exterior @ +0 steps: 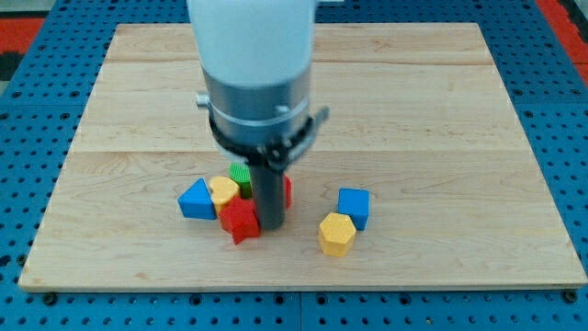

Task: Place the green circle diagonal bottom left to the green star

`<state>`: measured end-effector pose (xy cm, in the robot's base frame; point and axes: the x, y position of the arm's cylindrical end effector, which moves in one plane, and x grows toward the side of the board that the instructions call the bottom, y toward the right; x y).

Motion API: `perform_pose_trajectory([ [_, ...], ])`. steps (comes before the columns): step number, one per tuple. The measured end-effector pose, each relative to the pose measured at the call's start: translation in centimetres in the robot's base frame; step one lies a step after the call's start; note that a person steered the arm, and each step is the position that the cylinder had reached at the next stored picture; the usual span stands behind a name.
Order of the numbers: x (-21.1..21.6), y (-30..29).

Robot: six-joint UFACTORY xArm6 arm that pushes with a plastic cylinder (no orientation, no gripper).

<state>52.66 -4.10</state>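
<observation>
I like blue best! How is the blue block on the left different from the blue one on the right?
The left blue block looks like a triangle; the right blue block is a cube. The left one sits tight against a yellow block in the cluster by my tip; the right one sits away from the cluster, beside the yellow hexagon. Both are blue and lie on the board.
</observation>
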Motion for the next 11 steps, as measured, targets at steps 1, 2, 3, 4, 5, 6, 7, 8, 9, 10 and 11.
perform_pose_trajectory([
  [1, -3.4, -2.0],
  [2, -3.4, -1.2],
  [3, -9.3, -4.1],
  [4, -13.5, -6.7],
  [5, -9.9, -7.5],
  [6, -11.5, -13.0],
  [7, -14.7, -17.0],
  [8, -17.6, -18.2],
  [9, -16.1, -8.7],
  [10, -17.2, -3.8],
  [11, -20.8, -3.4],
])
